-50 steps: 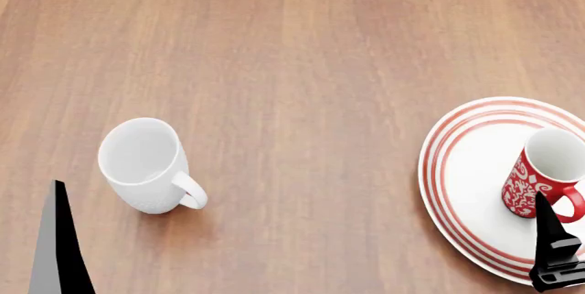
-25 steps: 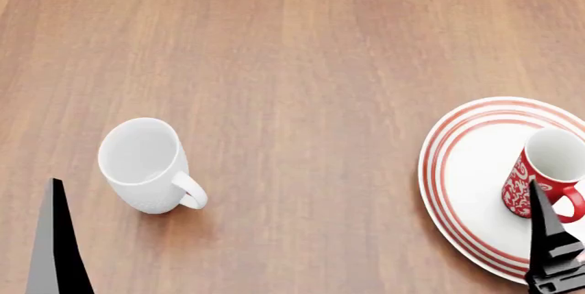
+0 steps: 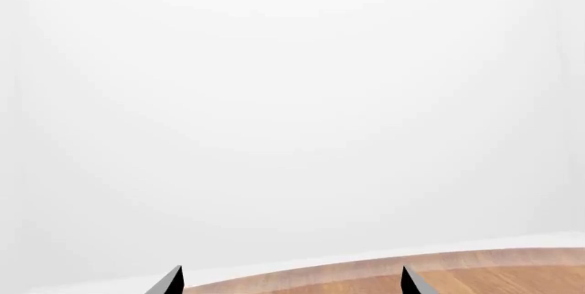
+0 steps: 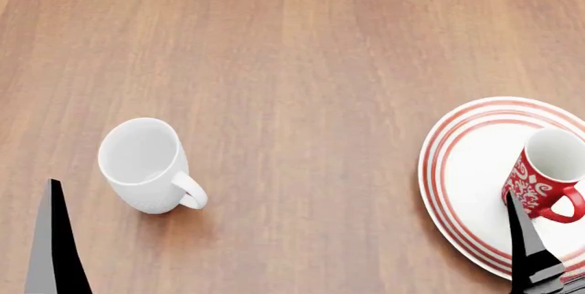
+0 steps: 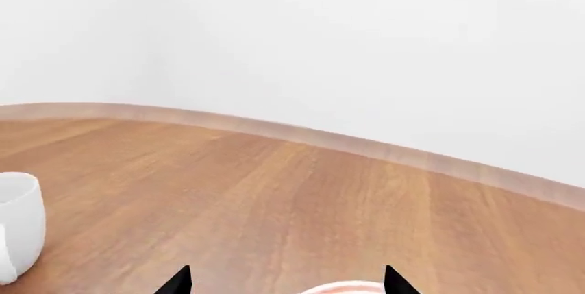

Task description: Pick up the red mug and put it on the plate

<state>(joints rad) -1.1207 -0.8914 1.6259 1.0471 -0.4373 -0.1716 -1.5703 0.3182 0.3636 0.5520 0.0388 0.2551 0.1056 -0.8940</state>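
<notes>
Red mug (image 4: 546, 176) stands upright on the plate (image 4: 466, 170) in the head view, near the plate's middle, mouth up, so its long axis runs vertical; its handle points toward the robot and a little to the right. It looks set down, with nothing gripping it. One dark finger of the right gripper (image 4: 528, 253) rises just in front of the mug, apparently clear of it. The plain white mug (image 4: 146, 165) sits well apart on the wooden counter (image 4: 302, 68), handle toward the near right. A dark finger of the left arm shows at the lower left corner.

From the left wrist, the left gripper (image 3: 290, 282) shows two fingertips spread apart with nothing between them, aimed past the counter's edge at a blank wall.

From the right wrist, the right gripper (image 5: 287, 282) also has its tips spread and empty; a sliver of plate rim (image 5: 340, 287) lies between them, and the red mug is out of view.
</notes>
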